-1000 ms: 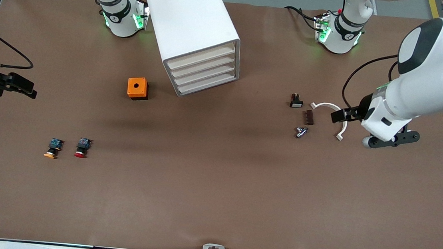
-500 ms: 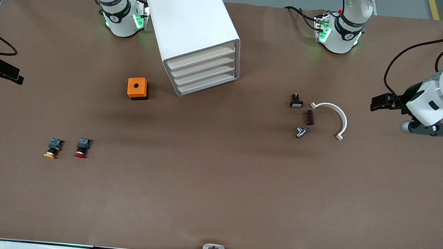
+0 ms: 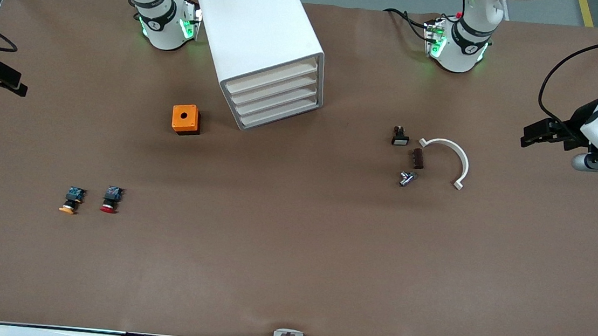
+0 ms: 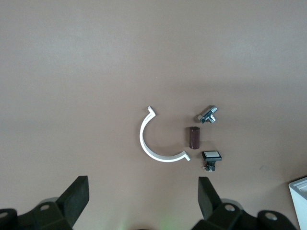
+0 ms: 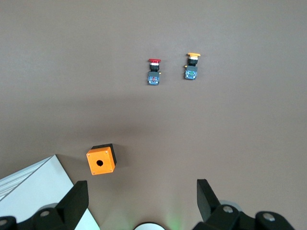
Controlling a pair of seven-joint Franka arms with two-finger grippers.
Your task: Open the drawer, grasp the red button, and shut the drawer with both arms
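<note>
Brown counter, both arms raised at its ends, all drawers shut.

The white cabinet [image 3: 258,45] stands between the arm bases, its top drawer [image 3: 272,73] closed. The button [image 3: 110,198] lies beside a yellow-capped button [image 3: 71,200], nearer the front camera than the orange cube [image 3: 186,119]. The left gripper [image 4: 141,203] hangs, jaws apart, over the counter's [image 3: 291,254] left-arm end; the right gripper [image 5: 139,203], jaws apart, over its right-arm end.
</note>
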